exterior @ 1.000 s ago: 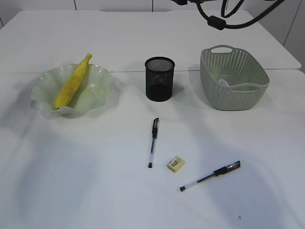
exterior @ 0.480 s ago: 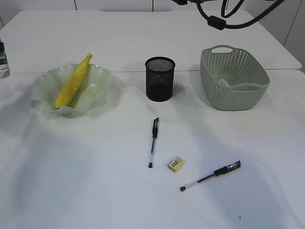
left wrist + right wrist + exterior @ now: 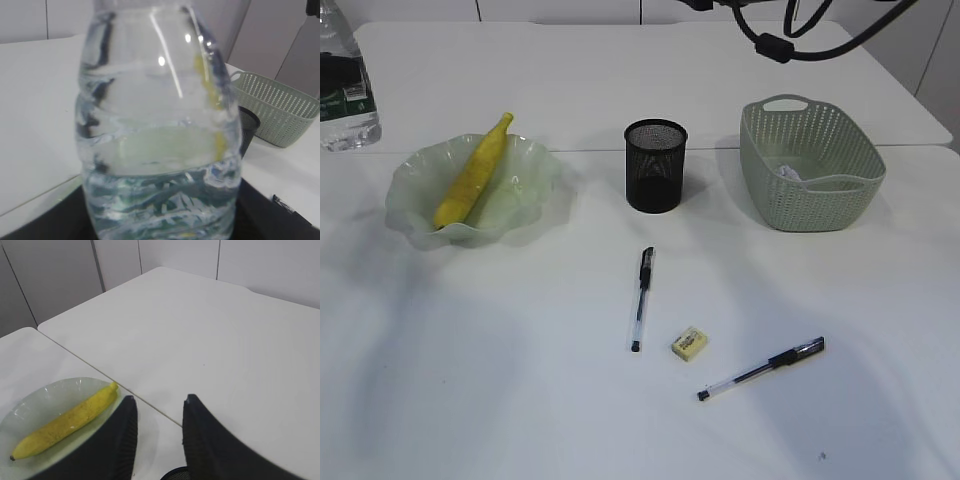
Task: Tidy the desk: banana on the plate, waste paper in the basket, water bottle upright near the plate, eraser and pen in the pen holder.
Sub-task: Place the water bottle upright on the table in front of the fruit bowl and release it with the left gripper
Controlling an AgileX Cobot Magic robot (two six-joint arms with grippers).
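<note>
A clear water bottle point(image 3: 347, 112) hangs upright at the far left edge, behind the plate. It fills the left wrist view, where my left gripper point(image 3: 160, 212) is shut on its lower body point(image 3: 155, 125). The banana point(image 3: 470, 178) lies on the pale green plate point(image 3: 535, 212). Waste paper point(image 3: 788, 172) sits inside the green basket point(image 3: 810, 205). Two pens point(image 3: 640, 298) point(image 3: 760, 369) and a yellow eraser point(image 3: 689, 343) lie on the table in front of the black mesh pen holder point(image 3: 655, 165). My right gripper point(image 3: 159, 400) hovers open and empty high over the pen holder point(image 3: 176, 474), with the banana point(image 3: 65, 422) to its left.
A seam between two white tabletops point(image 3: 600, 150) runs behind the plate, holder and basket. A black cable point(image 3: 790, 48) hangs at the top of the exterior view. The basket point(image 3: 280, 110) and holder point(image 3: 248, 127) show behind the bottle in the left wrist view.
The water bottle has come into the exterior view from the left edge and moved further right. Everything on the table stays where it was.
</note>
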